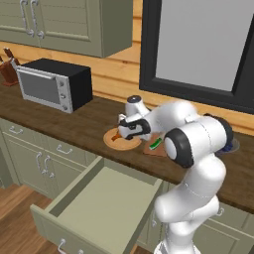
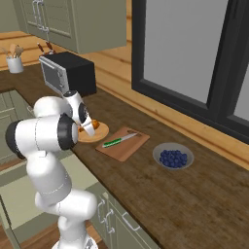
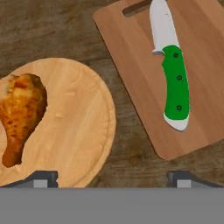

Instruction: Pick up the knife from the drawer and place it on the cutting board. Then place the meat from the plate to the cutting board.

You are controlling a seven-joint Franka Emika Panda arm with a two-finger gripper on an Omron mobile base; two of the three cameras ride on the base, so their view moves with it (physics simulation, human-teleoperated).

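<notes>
The green-handled knife [image 3: 176, 83] lies flat on the reddish-brown cutting board [image 3: 135, 61], blade pointing away from me. Left of the board sits the round tan plate [image 3: 78, 122] with the golden-brown meat [image 3: 22, 113] on its left side. My gripper [image 3: 113, 179] hovers open over the plate's right edge, between meat and knife, holding nothing. From the base views the hand [image 1: 131, 130] hangs just above the plate [image 1: 124, 144], with the knife [image 2: 113, 142] on the board [image 2: 129, 148] beside it. The sage-green drawer [image 1: 99, 198] stands pulled out below the counter, its inside bare.
A grey bowl of blueberries [image 2: 173, 156] sits right of the board. A black microwave [image 1: 52, 84] and a knife block [image 1: 7, 69] stand at the counter's left. A dark-framed window runs along the back wall. The open drawer juts out in front of the cabinets.
</notes>
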